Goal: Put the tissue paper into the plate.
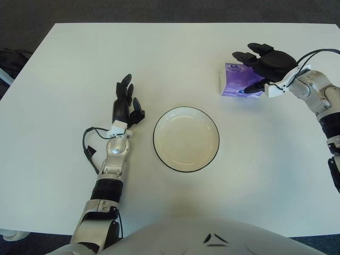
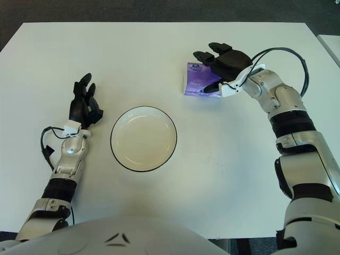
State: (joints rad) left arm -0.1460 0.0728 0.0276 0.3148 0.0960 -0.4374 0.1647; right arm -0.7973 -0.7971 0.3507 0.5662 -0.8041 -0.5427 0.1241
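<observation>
The tissue paper is a small purple pack (image 1: 232,84) lying on the white table, to the far right of the plate. The plate (image 1: 155,139) is white with a dark rim and empty, in the middle of the table. My right hand (image 1: 245,71) is over the right part of the pack, with the fingers spread above it and the thumb at its near edge; the fingers have not closed on it. The hand hides the pack's right part. My left hand (image 1: 126,103) shows to the left of the plate, fingers relaxed and holding nothing.
The white table (image 1: 79,69) ends at dark floor along the far edge. A black cable (image 1: 87,143) loops beside my left wrist. Another cable (image 1: 319,53) runs along my right forearm.
</observation>
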